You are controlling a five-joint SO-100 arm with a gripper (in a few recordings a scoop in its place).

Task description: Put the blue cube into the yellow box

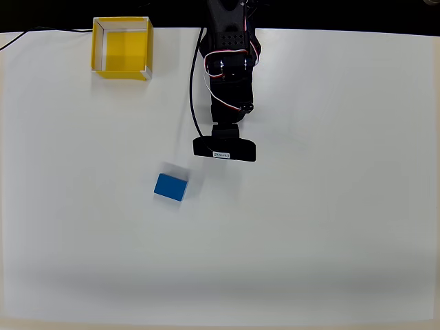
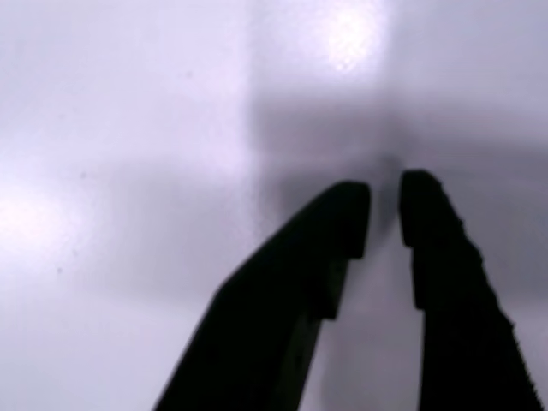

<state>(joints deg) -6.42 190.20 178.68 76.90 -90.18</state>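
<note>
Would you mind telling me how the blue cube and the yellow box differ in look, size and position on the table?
The blue cube is a solid blue block, while the yellow box is an open-topped tray with whitish rims. The cube is clearly smaller than the box in the overhead view. The cube sits turned at a slight angle near the middle of the white table; the box lies squarer to the table's far edge at upper left. Both rest on the table, apart from the gripper.

You have the small bright-blue blue cube lying flat and slightly skewed, well below and right of the empty, open-topped yellow box in the overhead view.
</note>
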